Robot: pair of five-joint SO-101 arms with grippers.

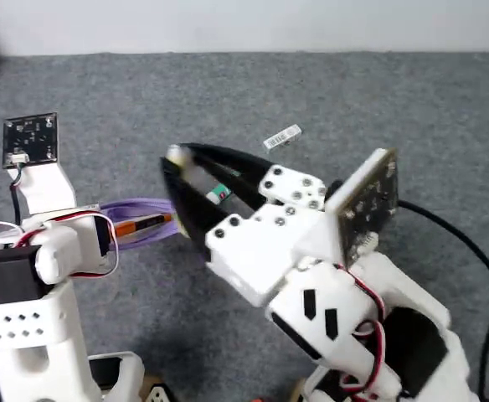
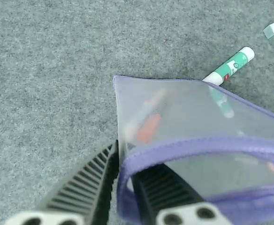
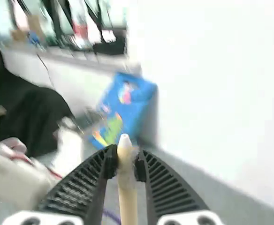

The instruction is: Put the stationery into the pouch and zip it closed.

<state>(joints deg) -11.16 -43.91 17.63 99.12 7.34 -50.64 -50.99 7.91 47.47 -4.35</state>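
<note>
**Pouch pinched on the left, cream stick gripped on the right**

At the left of the counter (image 1: 253, 92), the left end effector (image 2: 123, 161) is clenched on the edge of the pouch (image 2: 184, 122), one finger on each side of the wall, just beside the purple zipper band (image 2: 198, 145). In the high view the pouch's long axis runs left to right, from the left arm toward the right arm's fingers. Its mouth gapes near the left wrist camera. An orange item (image 2: 148, 129) lies inside, along the pouch.

Just past the pouch's far edge, a green-and-white stick (image 2: 231, 65) lies on the counter. It lies slantwise, its white end pointing away from the pouch.

The right end effector (image 3: 125, 157) is clamped on a cream stick (image 3: 126, 187). The stick runs along the fingers, and its tip pokes just past the fingertips. In the high view that tip points left and toward the far side.

Farther right lies a small label strip (image 1: 282, 138).
</note>
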